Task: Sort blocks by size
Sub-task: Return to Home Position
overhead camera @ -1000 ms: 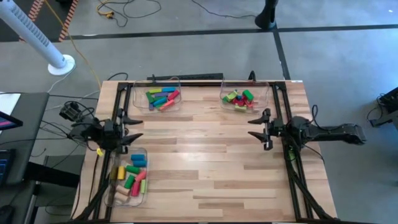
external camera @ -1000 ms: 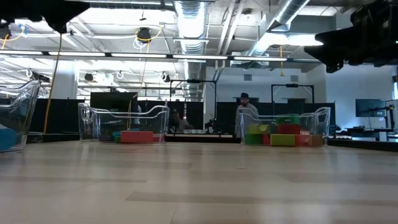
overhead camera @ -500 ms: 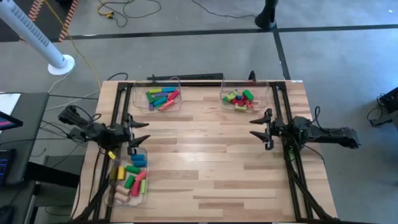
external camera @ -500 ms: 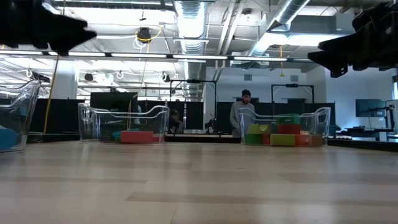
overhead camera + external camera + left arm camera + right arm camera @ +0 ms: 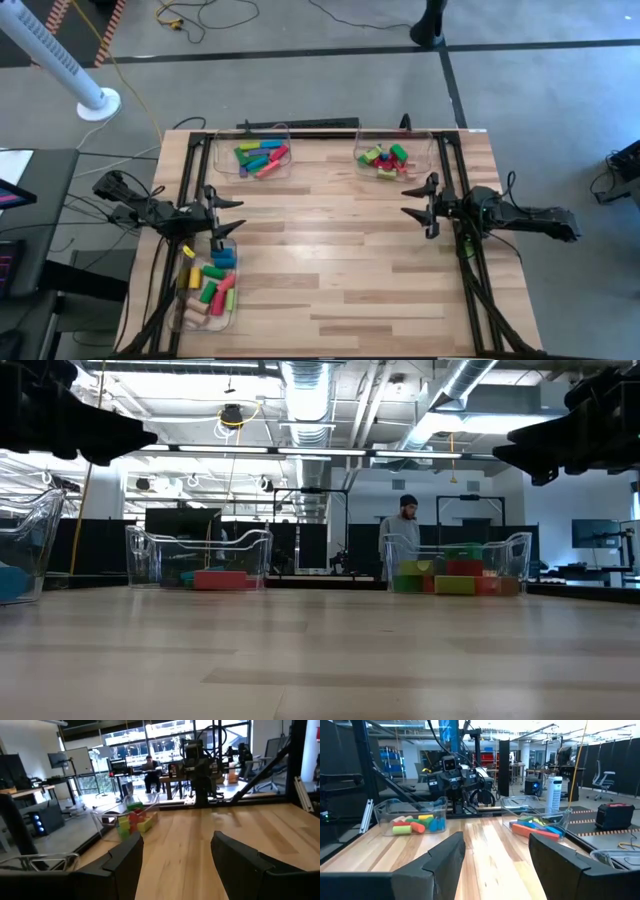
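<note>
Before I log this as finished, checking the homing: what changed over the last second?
The left gripper moved slightly toward the middle of the table and lower; the right gripper dipped a little. Both open, empty. Blocks and bins stayed put.

The table is open through its middle; far-left bin, far-right bin and near-left bin block the edges.

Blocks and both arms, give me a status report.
Left gripper jaws open, empty, beside the bottom-left bin. Right gripper jaws open, empty. Blocks all in three clear bins; none loose.
</note>
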### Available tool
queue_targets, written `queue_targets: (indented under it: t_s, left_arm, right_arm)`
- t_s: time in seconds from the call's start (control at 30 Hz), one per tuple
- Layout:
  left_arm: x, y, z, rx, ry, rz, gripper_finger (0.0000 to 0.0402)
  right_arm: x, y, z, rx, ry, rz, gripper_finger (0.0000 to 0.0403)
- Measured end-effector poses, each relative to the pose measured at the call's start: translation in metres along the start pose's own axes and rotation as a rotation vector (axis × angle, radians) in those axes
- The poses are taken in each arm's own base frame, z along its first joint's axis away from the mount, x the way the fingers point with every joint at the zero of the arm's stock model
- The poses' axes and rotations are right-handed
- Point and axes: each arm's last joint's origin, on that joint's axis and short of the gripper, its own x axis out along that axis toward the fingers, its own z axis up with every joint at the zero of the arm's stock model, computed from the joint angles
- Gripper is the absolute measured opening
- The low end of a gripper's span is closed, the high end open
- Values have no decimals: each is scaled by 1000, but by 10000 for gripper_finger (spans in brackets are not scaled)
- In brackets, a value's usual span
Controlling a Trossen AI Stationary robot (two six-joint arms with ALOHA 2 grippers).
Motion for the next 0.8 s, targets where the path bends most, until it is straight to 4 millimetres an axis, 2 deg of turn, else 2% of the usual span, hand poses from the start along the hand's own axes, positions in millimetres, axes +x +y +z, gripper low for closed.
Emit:
queue_targets:
  t_s: [0.63, 0.8]
  left_arm:
    - [0, 0, -2, 16, 8, -1, 222]
    - [0, -1, -2, 16, 10, -2, 222]
  right_arm:
    - [0, 0, -4, -1, 37, -4, 255]
    - [0, 0, -4, 108, 40, -4, 255]
